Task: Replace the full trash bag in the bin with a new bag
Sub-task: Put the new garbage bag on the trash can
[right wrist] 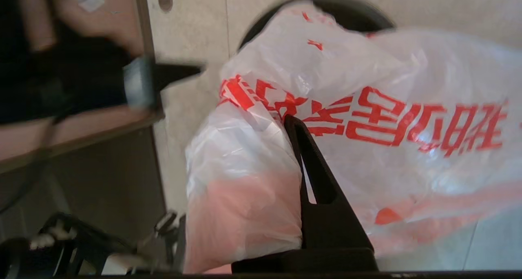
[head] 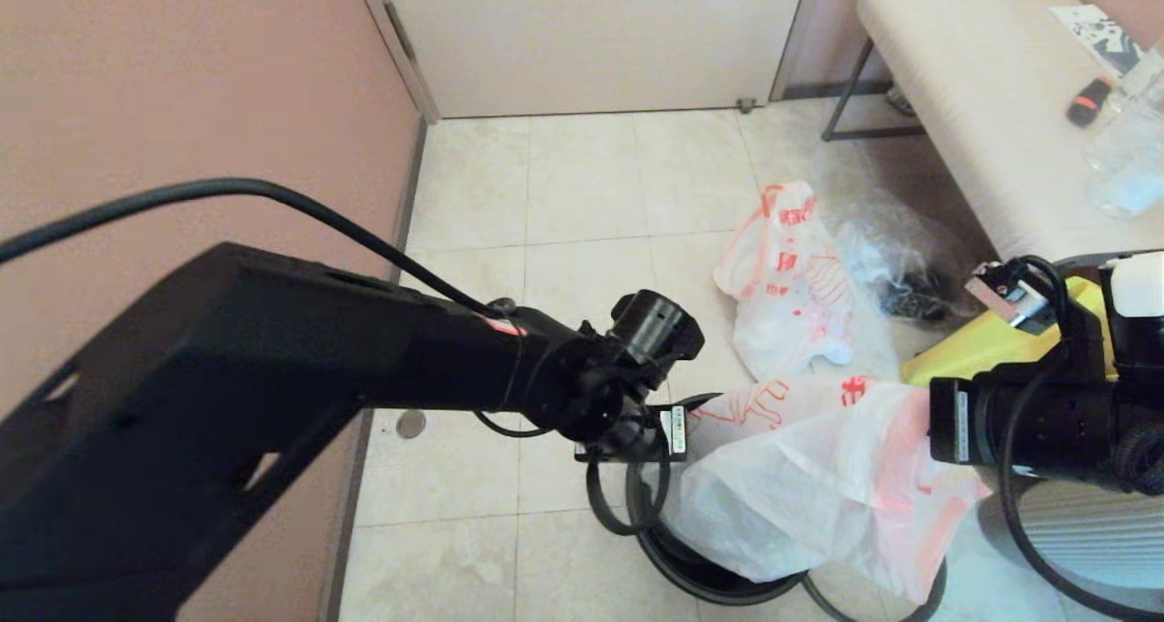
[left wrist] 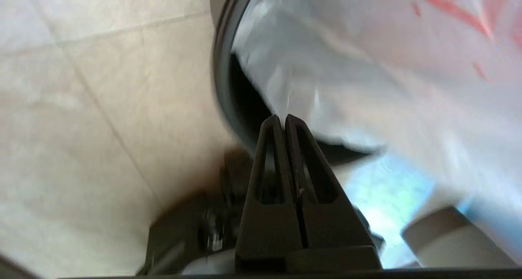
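Observation:
The new bag (head: pixel 800 476), white with a pink-red band and red print, lies draped over the black bin (head: pixel 705 578). Of the bin only the rim's near-left arc shows. My right gripper (right wrist: pixel 293 122) is shut on a bunched fold of the new bag (right wrist: pixel 367 148); one finger (right wrist: pixel 322 213) shows and film covers the other. My left gripper (left wrist: pixel 282 118) is shut, its tips at the bag's edge (left wrist: pixel 326 87) just over the bin's grey ring (left wrist: pixel 220 67). No film shows between them. The full trash bag (head: pixel 789 276) lies on the floor beyond the bin.
A clear bag with dark contents (head: pixel 900 281) lies right of the full bag, with a yellow tote (head: pixel 982 345) nearer. A grey ribbed object (head: pixel 1091 522) sits right of the bin. A padded bench (head: pixel 982 85) stands at the back right. The pink wall (head: pixel 182 104) runs along the left.

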